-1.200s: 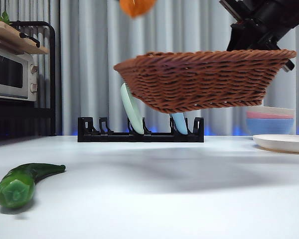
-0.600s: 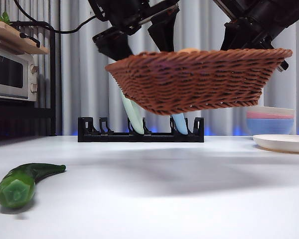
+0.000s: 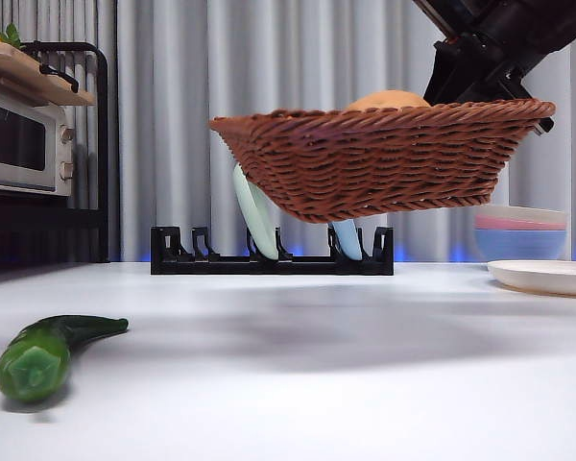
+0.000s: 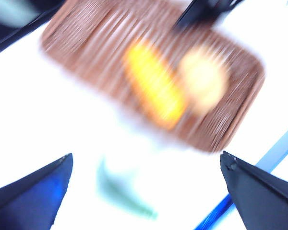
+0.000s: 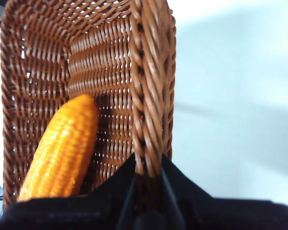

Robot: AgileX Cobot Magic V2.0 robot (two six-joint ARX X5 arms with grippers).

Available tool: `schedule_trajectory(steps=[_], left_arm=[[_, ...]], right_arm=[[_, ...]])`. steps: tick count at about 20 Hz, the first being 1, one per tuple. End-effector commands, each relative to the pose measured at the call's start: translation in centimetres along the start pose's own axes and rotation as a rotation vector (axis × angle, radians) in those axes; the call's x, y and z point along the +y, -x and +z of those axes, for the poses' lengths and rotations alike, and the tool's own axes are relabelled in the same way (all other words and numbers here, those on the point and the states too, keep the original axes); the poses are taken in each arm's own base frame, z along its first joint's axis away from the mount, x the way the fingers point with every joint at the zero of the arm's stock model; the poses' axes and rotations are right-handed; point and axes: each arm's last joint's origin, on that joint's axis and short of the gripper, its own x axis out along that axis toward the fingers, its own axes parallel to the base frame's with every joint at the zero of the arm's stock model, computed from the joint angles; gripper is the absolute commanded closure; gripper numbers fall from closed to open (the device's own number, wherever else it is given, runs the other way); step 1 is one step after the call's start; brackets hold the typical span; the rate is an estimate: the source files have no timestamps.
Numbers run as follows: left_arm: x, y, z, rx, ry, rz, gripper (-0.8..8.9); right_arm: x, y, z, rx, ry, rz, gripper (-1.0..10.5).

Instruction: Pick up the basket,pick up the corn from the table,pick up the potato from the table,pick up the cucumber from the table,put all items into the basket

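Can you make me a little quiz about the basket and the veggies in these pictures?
1. Which veggie lies on the table, not in the basket?
2. True or false: the right claw grips the basket's rim.
3. Pick one: in the basket there are A) corn and potato, B) only the cucumber, C) nothing.

Key
1. The cucumber.
2. True: it is shut on the rim and the basket hangs in the air. The left claw is open and empty, above the basket.
3. A.
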Motion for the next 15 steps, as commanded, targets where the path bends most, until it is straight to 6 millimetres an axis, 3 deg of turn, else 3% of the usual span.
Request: schedule_trajectory(steps=[1,3,6,9,12,15], left_arm=[[0.0,1.3,-2.0,0.013,0.125,0.06,2.82],[-0.1,1.4,-4.3,0.024,0.19,0.065,2.82],[-0.4,-1.0,-8.6,0.117,0.301,0.131,2.82],[-0.8,-5.1,-11.9,0.171,0.403,0.174,2.82],[-1.9,-10.0,-13.7,0.184,0.427,0.121,2.83],[-1.6,-14.2,-14.7,0.235,0.474,0.135,2.83]], right_arm=[[-0.2,0.1,0.4,-0.023,0.018,0.011,9.6],[-0.3,0.3,0.4,-0.027,0.02,0.007,9.6],[-0.6,0.5,0.5,-0.038,0.02,0.001,9.6],[-0.8,0.6,0.6,-0.042,0.019,-0.003,9.6],[-0.8,0.6,0.6,-0.042,0.019,-0.002,9.6],[-0.8,0.6,0.6,-0.042,0.019,-0.002,9.6]])
